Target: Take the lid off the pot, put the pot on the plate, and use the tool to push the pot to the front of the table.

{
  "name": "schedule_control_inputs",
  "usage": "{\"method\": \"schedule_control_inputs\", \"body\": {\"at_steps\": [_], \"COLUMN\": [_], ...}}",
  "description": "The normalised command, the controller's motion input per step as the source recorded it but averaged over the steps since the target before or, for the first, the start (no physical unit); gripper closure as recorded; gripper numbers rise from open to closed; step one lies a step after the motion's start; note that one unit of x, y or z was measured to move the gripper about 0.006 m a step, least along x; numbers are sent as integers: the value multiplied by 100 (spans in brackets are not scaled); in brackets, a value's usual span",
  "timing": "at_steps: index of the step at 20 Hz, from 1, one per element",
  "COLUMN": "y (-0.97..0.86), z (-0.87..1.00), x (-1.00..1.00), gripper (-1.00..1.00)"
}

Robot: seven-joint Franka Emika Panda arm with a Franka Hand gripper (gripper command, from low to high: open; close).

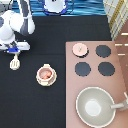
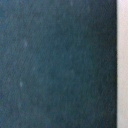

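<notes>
Hand [image 1: 16, 51] at spatula [image 1: 15, 63], grip state unclear | pot [image 1: 46, 75] on plate [image 1: 39, 80], lid [image 1: 79, 48] off | spatula likely light, stiff; hold by handle

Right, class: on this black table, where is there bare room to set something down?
Bare table lies along the exterior view's bottom, below the pot on its plate, and also between pot and stove. Crowded: the stove, with lid, burners and sink, and the exterior view's left, where the tool hangs over the spatula.
</notes>
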Motion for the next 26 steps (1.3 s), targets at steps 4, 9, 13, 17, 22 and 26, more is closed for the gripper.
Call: {"method": "schedule_control_inputs", "body": {"at_steps": [4, 9, 13, 17, 22, 26], "y": [-16, 22, 71, 75, 71, 66], "z": [-6, 39, 81, 85, 76, 64], "x": [19, 10, -31, -39, -35, -29], "gripper": [100, 100, 100, 100, 100, 100]}}
